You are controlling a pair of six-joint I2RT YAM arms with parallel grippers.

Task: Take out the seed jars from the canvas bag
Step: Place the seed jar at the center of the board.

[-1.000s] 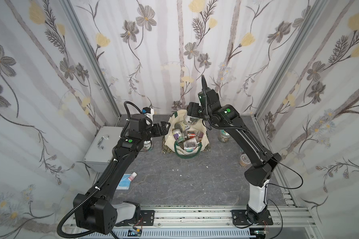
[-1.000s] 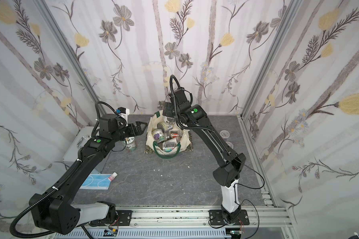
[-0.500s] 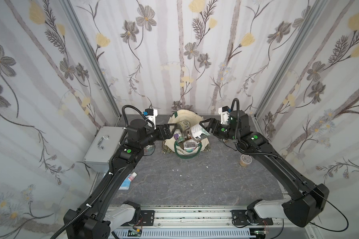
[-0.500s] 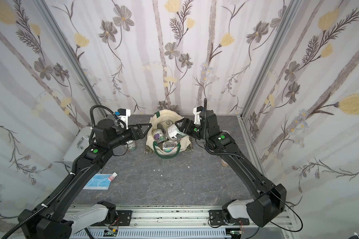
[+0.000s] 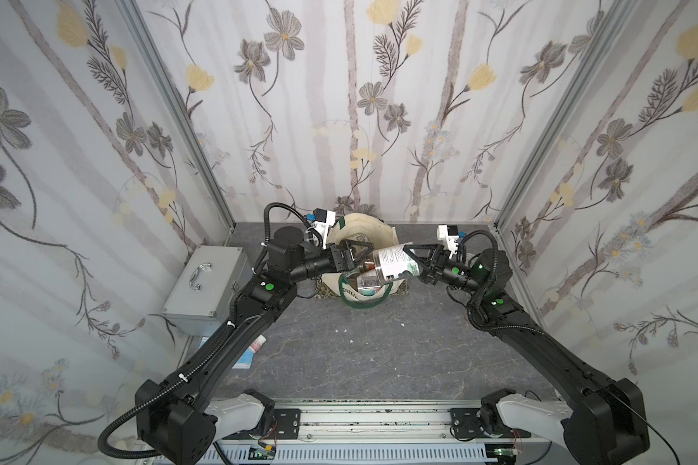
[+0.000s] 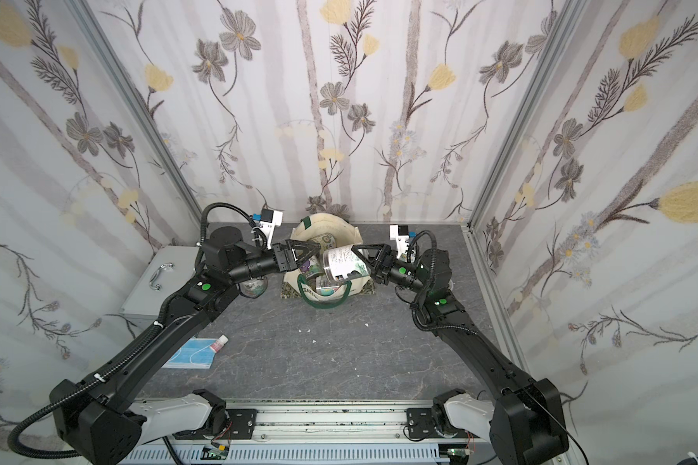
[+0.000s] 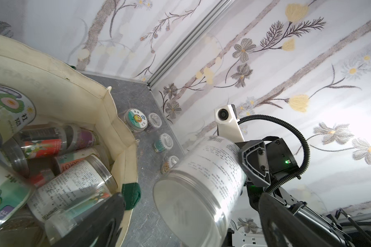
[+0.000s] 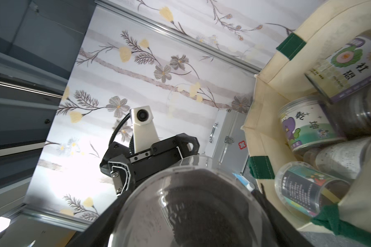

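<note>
The cream canvas bag (image 5: 359, 223) (image 6: 331, 225) stands open at the back middle, with several seed jars (image 7: 73, 184) (image 8: 304, 128) lying inside. My right gripper (image 5: 404, 261) (image 6: 355, 261) (image 8: 191, 213) is shut on a clear seed jar with a white printed label (image 5: 391, 261) (image 6: 341, 261) (image 7: 201, 188), held on its side above the bag's right edge. My left gripper (image 5: 363, 255) (image 6: 317, 255) (image 7: 189, 218) is open over the bag, pointing at that jar's lid end without touching it. More seed jars (image 7: 137, 119) stand on the table right of the bag.
A silver metal case (image 5: 206, 282) sits at the left wall. A blue face mask (image 6: 192, 354) and a small pink-capped white bottle (image 6: 219, 343) lie by the left arm. Another jar (image 6: 252, 288) stands under the left forearm. Flowered walls enclose three sides.
The right arm has swung from reaching down into the bag to holding the jar out at the bag's right. The left gripper has moved in over the bag toward the jar.
</note>
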